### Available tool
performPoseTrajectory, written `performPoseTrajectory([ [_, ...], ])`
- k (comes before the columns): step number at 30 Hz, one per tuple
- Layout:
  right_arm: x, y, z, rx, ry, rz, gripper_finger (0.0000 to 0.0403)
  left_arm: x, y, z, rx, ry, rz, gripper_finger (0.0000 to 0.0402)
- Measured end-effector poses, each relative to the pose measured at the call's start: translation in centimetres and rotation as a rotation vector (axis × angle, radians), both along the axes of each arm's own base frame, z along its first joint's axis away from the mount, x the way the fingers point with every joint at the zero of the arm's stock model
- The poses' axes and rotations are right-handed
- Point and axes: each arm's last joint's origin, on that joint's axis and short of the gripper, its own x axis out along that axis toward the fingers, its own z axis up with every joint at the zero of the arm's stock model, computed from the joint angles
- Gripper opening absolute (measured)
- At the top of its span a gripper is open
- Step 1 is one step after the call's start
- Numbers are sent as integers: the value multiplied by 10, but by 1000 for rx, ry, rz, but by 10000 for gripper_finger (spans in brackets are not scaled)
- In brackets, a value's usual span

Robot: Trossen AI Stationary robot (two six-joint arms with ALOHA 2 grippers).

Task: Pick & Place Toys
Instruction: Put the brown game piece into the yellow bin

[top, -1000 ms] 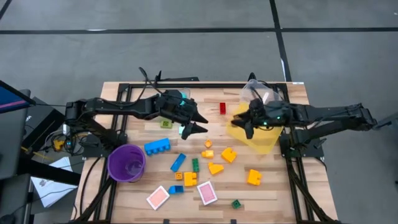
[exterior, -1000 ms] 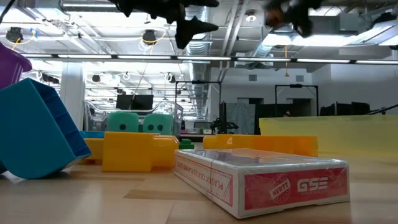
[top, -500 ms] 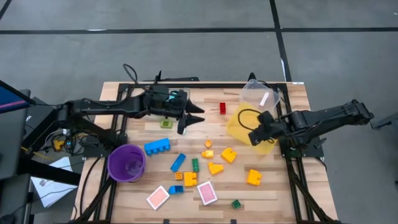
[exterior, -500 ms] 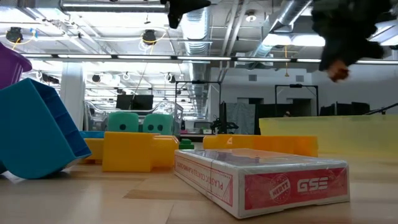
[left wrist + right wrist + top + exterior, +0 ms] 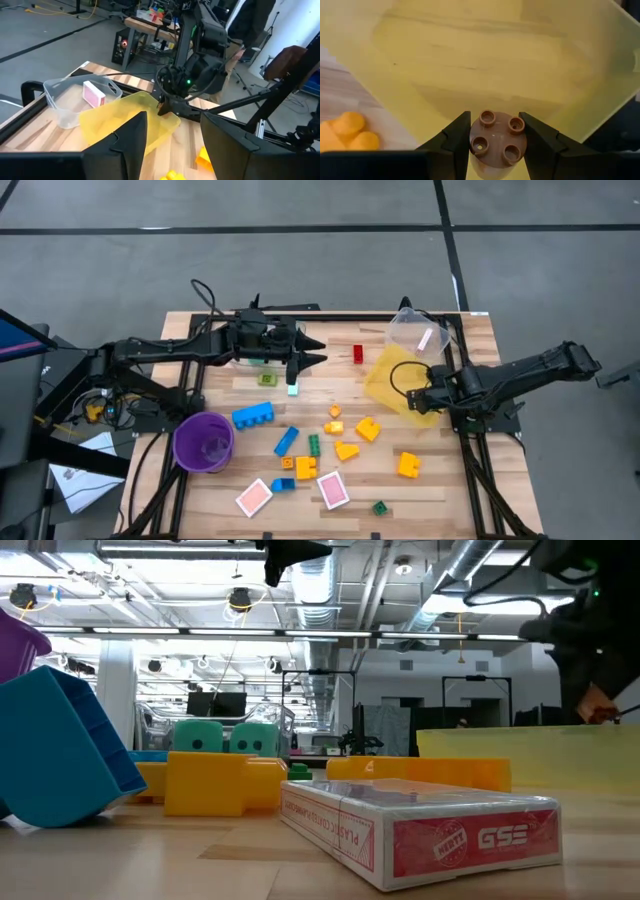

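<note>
My right gripper (image 5: 415, 395) is shut on a small brown round brick (image 5: 497, 137) with studs, low over the yellow bin (image 5: 395, 380) at the table's right. It also shows in the low view (image 5: 598, 690). My left gripper (image 5: 318, 352) is open and empty, raised above the table's far middle, near a red brick (image 5: 358, 354). Yellow, orange, blue and green bricks (image 5: 340, 442) and two pink cards (image 5: 332, 490) lie flat on the table's middle and near part. My right gripper pinches the round brick's curved sides (image 5: 475, 142) between its two fingers (image 5: 455, 137), studs facing the wrist camera. The fingers slant down from the table's right side. The brick is lifted clear, above the bin's inner floor (image 5: 470, 65).
A clear container (image 5: 415, 332) with a pink card stands behind the bin at the far right. A purple cup (image 5: 203, 442) stands at the near left. A blue brick (image 5: 253, 415), a green brick (image 5: 266, 379) and a small cyan piece (image 5: 293, 388) lie left of the middle.
My right gripper has gone down and toward the table's right and near edges over the yellow bin, still shut on the brown brick. My left gripper has risen and drawn back toward the table's far edge, staying open.
</note>
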Motion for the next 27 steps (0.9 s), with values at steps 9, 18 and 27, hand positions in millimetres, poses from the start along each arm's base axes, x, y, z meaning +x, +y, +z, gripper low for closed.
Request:
performPoseTrajectory([
  [9,7,7,-7,-60,37,17,133,0,0,0,0,0,0,176],
  [18,19,21,-27,-98,148,10,135,0,0,0,-3,0,0,176],
  [27,24,35,-45,-135,232,6,136,0,0,0,-3,0,1,176],
])
